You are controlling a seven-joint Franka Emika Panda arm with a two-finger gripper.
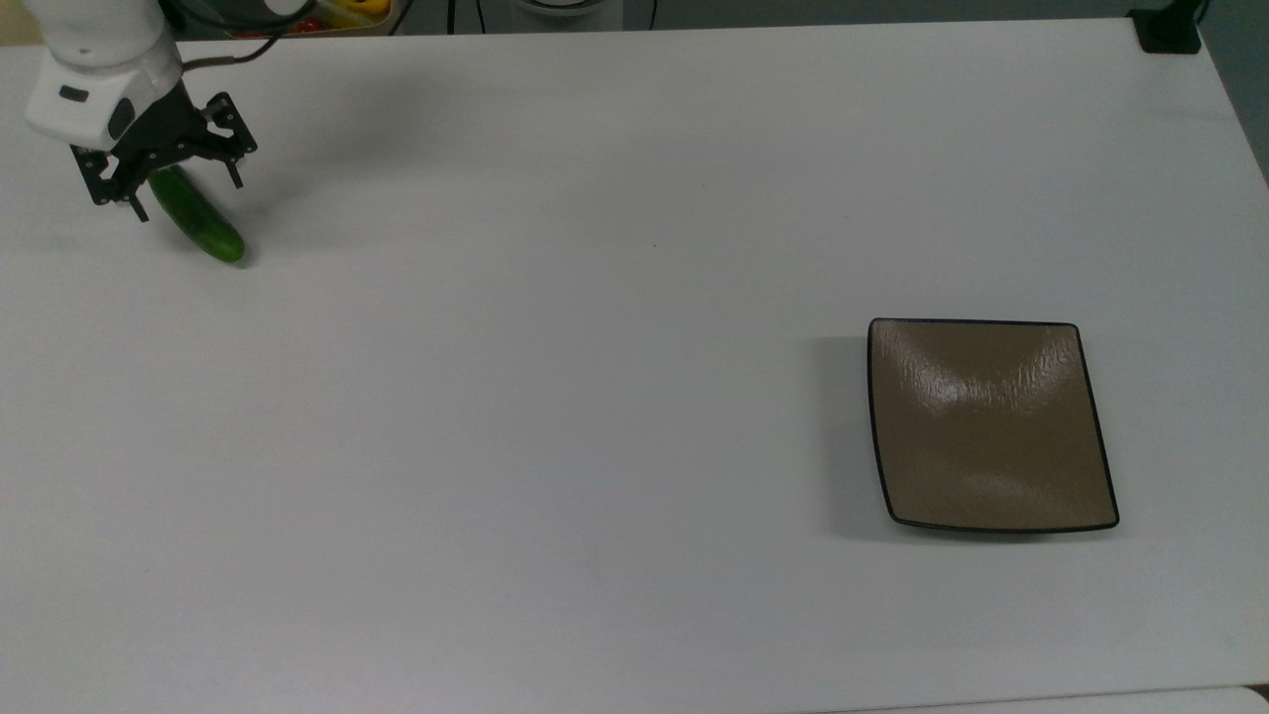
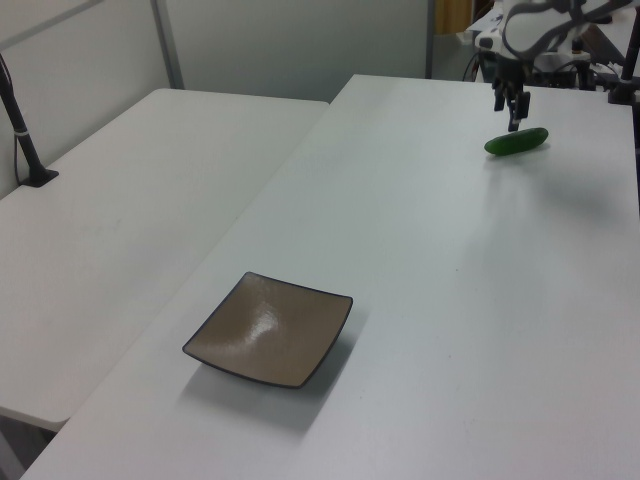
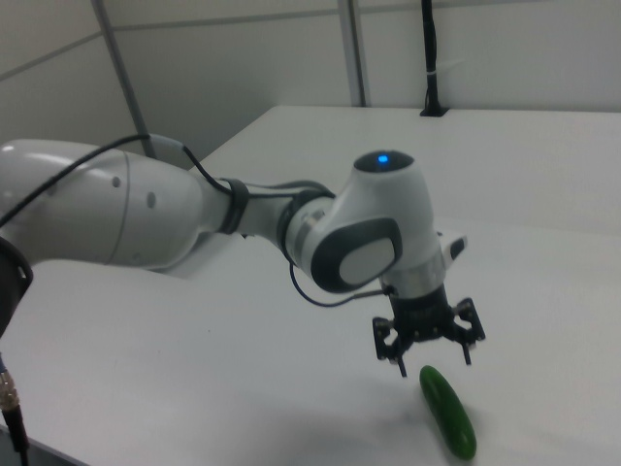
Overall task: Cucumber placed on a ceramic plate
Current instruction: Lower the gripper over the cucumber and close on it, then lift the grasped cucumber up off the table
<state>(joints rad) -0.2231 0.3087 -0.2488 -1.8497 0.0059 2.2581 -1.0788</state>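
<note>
The dark green cucumber (image 1: 210, 234) lies flat on the white table near the top view's upper left; it also appears as the cucumber (image 2: 516, 142) and the cucumber (image 3: 448, 413). My gripper (image 1: 188, 196) hangs open just above its far end, fingers straddling it and touching nothing. In the right view the gripper (image 3: 435, 361) hovers a little above the cucumber, and in the left view the gripper (image 2: 507, 114) sits above it. The square brown ceramic plate (image 1: 991, 426) with a black rim rests bare at the top view's right, seen as the plate (image 2: 270, 328) in the left view.
A container (image 1: 342, 14) with red and yellow items sits past the table's far edge. A black mount (image 1: 1168, 30) stands at the top view's upper right corner. A second white table (image 2: 120, 220) adjoins on the left view's left, carrying a black post (image 2: 25, 140).
</note>
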